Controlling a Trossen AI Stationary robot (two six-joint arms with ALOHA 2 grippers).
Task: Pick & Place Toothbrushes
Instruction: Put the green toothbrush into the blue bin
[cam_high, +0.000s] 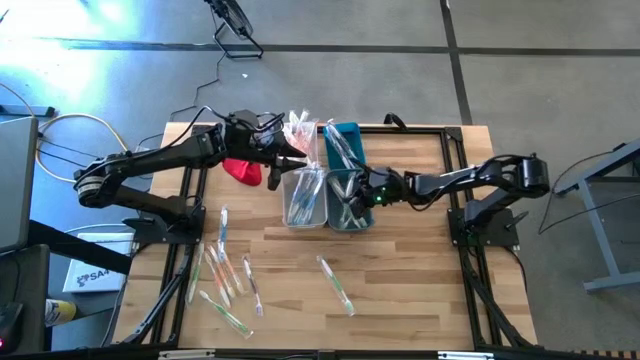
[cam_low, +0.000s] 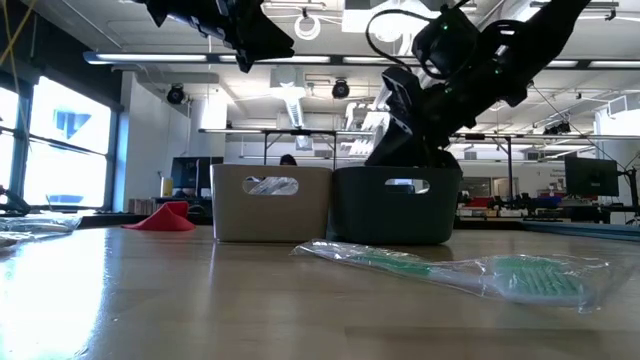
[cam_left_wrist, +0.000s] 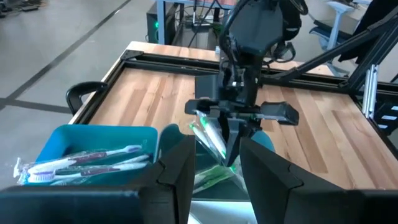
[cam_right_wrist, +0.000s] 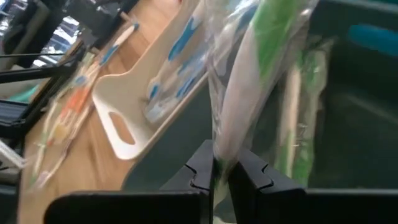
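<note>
Wooden table (cam_high: 400, 280) — right fingers (cam_right_wrist: 214, 171) pinch a green toothbrush (cam_right_wrist: 261, 68), left fingers (cam_left_wrist: 186, 168) parted.

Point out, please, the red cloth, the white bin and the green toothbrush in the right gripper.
red cloth (cam_high: 243, 171): high view, middle of the cloth.
white bin (cam_low: 272, 203): low view, front wall under the handle slot.
green toothbrush (cam_right_wrist: 268, 43): right wrist view, green part inside the wrapper.
right gripper (cam_right_wrist: 221, 167): right wrist view, between its fingertips.

Two bins (cam_high: 304, 198) side by side mid-table, brushes (cam_high: 345, 196) in both. R gripper (cam_high: 352, 194) fingers inside one bin, pinching a brush. L gripper (cam_high: 297, 160) just behind other bin. More brushes (cam_high: 222, 275) lying loose at table front.
</note>
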